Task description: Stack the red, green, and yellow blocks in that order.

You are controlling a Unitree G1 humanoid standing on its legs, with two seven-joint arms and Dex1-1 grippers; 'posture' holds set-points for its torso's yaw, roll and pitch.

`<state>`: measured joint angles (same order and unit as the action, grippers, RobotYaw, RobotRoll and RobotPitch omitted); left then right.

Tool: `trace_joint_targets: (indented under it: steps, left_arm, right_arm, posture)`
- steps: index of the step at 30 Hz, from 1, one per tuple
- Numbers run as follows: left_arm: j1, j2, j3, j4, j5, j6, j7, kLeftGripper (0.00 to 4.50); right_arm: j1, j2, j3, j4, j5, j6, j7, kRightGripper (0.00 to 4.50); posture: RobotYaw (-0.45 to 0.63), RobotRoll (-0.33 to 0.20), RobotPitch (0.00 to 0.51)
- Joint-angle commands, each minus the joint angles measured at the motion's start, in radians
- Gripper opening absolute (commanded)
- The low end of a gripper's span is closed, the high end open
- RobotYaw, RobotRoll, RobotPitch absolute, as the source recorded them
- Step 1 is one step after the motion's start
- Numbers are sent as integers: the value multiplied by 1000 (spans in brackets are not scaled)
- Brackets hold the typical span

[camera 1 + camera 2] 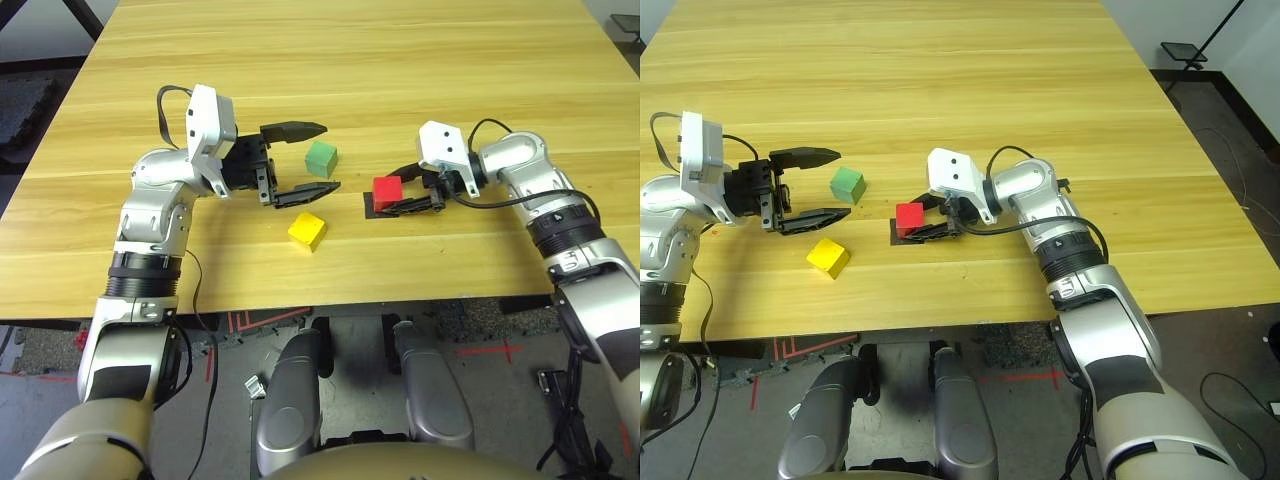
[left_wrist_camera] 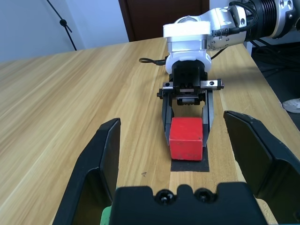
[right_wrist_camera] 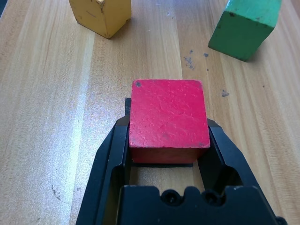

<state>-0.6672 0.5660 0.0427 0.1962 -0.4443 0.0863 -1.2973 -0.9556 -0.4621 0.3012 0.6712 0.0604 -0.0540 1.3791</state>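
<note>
Red block (image 3: pixel 168 115) sits upright on black patch (image 1: pixel 372 206), clamped by right end effector (image 1: pixel 408 192); left end effector (image 1: pixel 312 158) spread apart.

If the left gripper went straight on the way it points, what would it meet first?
Probably the red block, held on the black patch by the right gripper; the left gripper may clear the green block.

Robot lab: wooden table (image 1: pixel 400 60), floor tape marks (image 1: pixel 490 350), tripod (image 1: pixel 1200 45).

Right tool (image 1: pixel 923 226) clamping red block (image 1: pixel 909 217) on black patch (image 1: pixel 896 235), green block (image 1: pixel 848 184) and yellow block (image 1: pixel 827 257) nearby
</note>
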Motion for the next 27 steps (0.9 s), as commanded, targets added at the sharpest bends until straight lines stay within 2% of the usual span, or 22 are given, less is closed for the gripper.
trace_joint_targets:
  steps: [1,11,13,15,18,22,27]
  left_arm:
    - [6,3,-2,-21,-9,7,1,4500]
    - [6,-1,-3,-17,-7,3,8,4500]
    - [5,-1,-3,-17,-7,3,8,4500]
    - [-1,0,-3,-9,-6,2,7,4500]
    - [-9,-2,-4,1,-4,0,6,4500]
    - [-14,-6,-7,8,-1,-3,5,4500]
    - [-24,-6,-7,35,5,-12,-2,4500]
  right_arm:
    - [3,11,-9,20,-8,-23,0,2050]
    - [5,16,-8,35,-13,-38,2,2050]
    - [6,17,-8,35,-14,-38,1,2797]
    - [4,19,-12,41,-14,-39,-7,3287]
    - [-10,24,-19,57,-13,-39,-16,4378]
    - [-32,12,-37,56,2,-34,-1,4447]
    - [-70,-56,-99,-41,82,68,108,4447]
  posture:
    - [300,50,267]
    - [307,46,269]
    - [305,48,272]
    - [305,48,272]
    - [302,50,271]
    - [299,52,269]
    - [298,54,268]
